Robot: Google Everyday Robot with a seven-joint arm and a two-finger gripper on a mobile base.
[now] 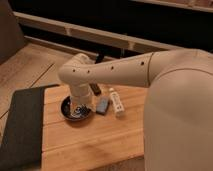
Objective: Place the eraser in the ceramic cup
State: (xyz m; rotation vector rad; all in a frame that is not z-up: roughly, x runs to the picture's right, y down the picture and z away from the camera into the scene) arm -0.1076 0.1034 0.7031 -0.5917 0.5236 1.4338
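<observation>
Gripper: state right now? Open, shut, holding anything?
Gripper: jaws open, down over the dark bowl; nothing visibly held.
</observation>
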